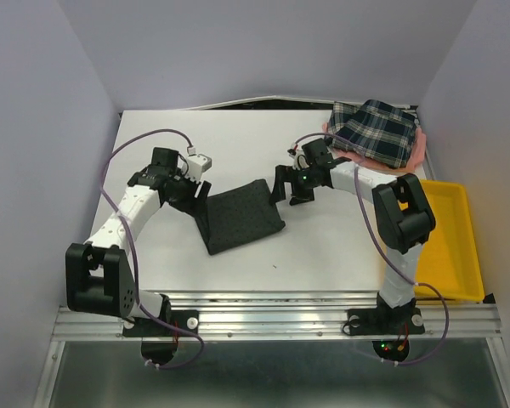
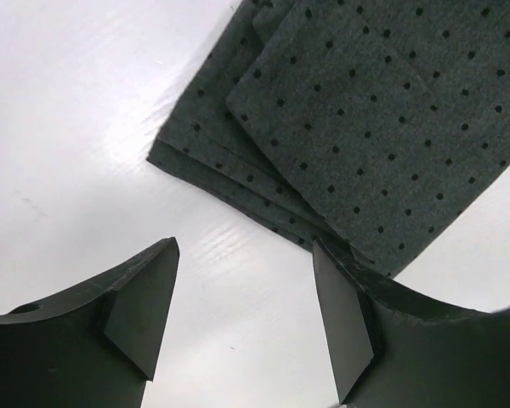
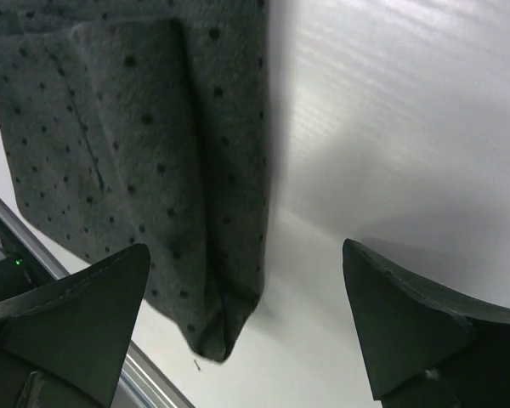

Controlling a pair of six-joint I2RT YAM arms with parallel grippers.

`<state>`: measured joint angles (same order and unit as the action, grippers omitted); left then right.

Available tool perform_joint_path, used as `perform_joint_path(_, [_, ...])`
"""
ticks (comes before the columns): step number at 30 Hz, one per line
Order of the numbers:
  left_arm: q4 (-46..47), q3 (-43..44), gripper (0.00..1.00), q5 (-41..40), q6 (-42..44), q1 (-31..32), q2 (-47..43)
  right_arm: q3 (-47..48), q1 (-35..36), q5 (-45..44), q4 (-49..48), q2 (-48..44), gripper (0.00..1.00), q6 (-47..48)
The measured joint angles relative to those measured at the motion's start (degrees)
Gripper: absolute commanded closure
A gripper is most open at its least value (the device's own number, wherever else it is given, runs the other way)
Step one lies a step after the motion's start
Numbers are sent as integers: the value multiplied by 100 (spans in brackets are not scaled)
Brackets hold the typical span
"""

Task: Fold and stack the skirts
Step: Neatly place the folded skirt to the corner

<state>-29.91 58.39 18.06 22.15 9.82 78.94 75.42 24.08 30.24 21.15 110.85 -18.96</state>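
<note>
Charcoal skirt [image 1: 238,219] folded flat, between left gripper [image 1: 200,195] and right gripper [image 1: 284,188]

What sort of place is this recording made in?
Probably a lab test cell: a white table boxed in by plain walls, the left arm and right arm bolted to an aluminium rail, and a yellow tray alongside.

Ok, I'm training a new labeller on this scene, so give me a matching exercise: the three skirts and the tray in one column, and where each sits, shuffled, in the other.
1. charcoal dotted skirt
2. plaid skirt
3. pink skirt
4. yellow tray

A. along the right side, nearer the arm bases
B. bottom of the far-right pile
C. folded, in the middle
D. top of the far-right pile

Pairs: 1-C, 2-D, 3-B, 4-A
</note>
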Motion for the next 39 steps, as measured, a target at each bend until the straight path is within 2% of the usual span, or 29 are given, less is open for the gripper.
perform_joint_path(2, [-122, 31, 25, 107, -166, -109, 173, 192, 0, 72, -79, 297, 1, -103])
perform_joint_path(5, [-339, 234, 28, 282, -380, -267, 673, 538, -4, 330, -195, 669, 9, -256])
perform_joint_path(8, [-472, 483, 30, 533, -564, -457, 1316, 802, -2, 507, -317, 931, 39, -315])
perform_joint_path(9, [-527, 551, 30, 649, -632, -520, 1567, 844, -2, 551, -354, 1005, 59, -343])
perform_joint_path(12, [-553, 577, 34, 879, -837, -595, 1895, 850, -2, 560, -382, 1137, 79, -376])
perform_joint_path(13, [-549, 581, 36, 955, -909, -595, 1967, 848, -2, 535, -385, 1169, 89, -374])
perform_joint_path(15, [-511, 634, 39, 1150, -1029, -577, 2159, 846, -24, 535, -396, 1191, 95, -382])
perform_joint_path(18, [-452, 1032, 43, 1364, -1180, -529, 2684, 848, -111, 511, -404, 1187, 99, -404])
perform_joint_path(24, [22, 2175, 43, 1759, -1506, -452, 3582, 848, -763, 326, -402, 1185, 99, -422])
perform_joint_path(25, [133, 2330, 36, 1773, -1550, -439, 3670, 848, -879, 293, -404, 1178, 98, -417])
perform_joint_path(26, [247, 2474, 31, 1781, -1611, -428, 3753, 857, -979, 245, -404, 1174, 76, -396])
perform_joint_path(27, [391, 2597, 26, 1792, -1694, -428, 3821, 866, -1040, 225, -404, 1169, 75, -387])
perform_joint_path(28, [544, 2645, 11, 1790, -1751, -428, 3834, 898, -1143, 201, -380, 1165, 32, -367])
perform_joint_path(30, [776, 2608, 5, 1792, -1899, -431, 3792, 1021, -1217, 144, -358, 1165, 12, -358])
perform_joint_path(31, [901, 2546, 1, 1790, -1958, -431, 3729, 1121, -1248, 203, -337, 1158, 8, -289])
perform_joint_path(33, [1224, 2168, 2, 1781, -2210, -431, 3445, 1228, -1198, 122, -326, 1106, 4, -223])
perform_joint_path(39, [1596, 835, 2, 1683, -2999, -334, 2100, 734, -1150, -70, -48, 382, 4, -9])
